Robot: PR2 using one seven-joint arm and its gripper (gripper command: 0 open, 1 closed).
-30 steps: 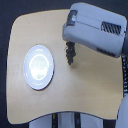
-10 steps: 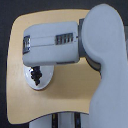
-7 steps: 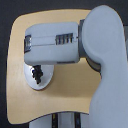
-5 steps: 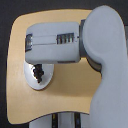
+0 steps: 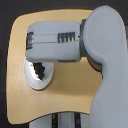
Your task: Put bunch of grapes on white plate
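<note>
1. While the arm point(image 5: 65, 42) spanned the worktop point(image 5: 65, 100), the bunch of grapes point(image 5: 38, 70) lay over the white plate point(image 5: 40, 82) near the left edge.
2. Whether the jaws point(image 5: 38, 65) were parted or gripping could not be told.

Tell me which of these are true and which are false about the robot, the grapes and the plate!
1. The white plate sits on a wooden table. True.
2. The plate is near the exterior view's right edge. False: it is on the exterior view's left part of the table.
3. The robot's arm covers part of the plate. True: the top of the plate is hidden under it.
4. The bunch of grapes lies on bare wood far from the plate. False: the dark cluster shows over the plate, just below the arm.
5. There are two plates on the table. False: only one shows.
</note>
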